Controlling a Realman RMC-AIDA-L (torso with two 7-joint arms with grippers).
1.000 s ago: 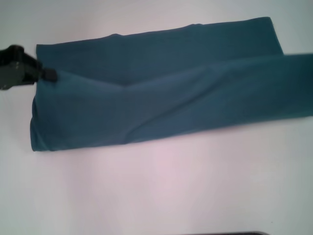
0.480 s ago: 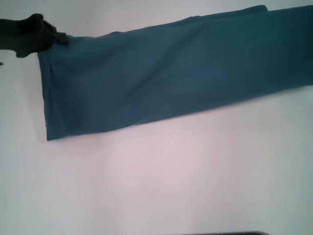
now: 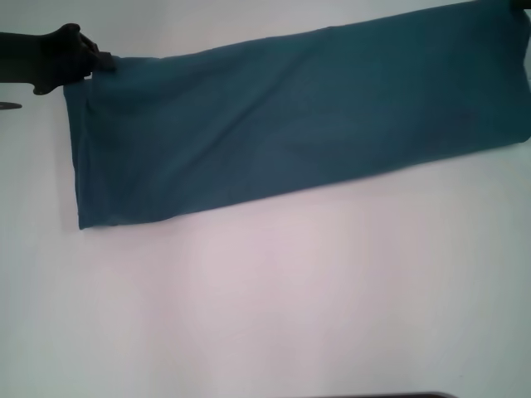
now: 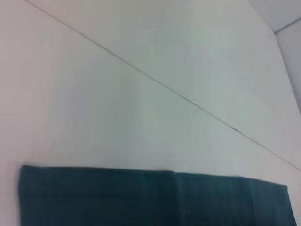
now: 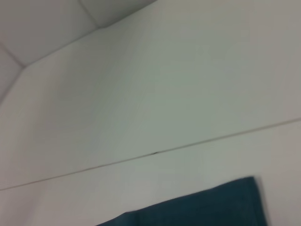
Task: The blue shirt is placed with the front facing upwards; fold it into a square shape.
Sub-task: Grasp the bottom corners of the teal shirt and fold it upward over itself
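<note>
Reaching just to the right edge of the head view, blue shirt (image 3: 290, 124), folded into a long band across the far half of white table (image 3: 265, 307), its right end in sight. Plain fabric up; no lettering or collar to be made out. Left gripper (image 3: 98, 60), dark and partly out of view at the far left, pinched onto the band's far left corner; fingertips mostly a dark blur against the cloth. Right gripper just a dark tip at the head view's top right corner, and its fingers absent from the right wrist view.

Seen only from the left wrist: a straight edge of the shirt (image 4: 150, 197) with faint fold lines across it, and a thin seam in the table (image 4: 188, 101). Seen only from the right wrist: a squared shirt corner (image 5: 225, 200) lying flat, same seam behind.
</note>
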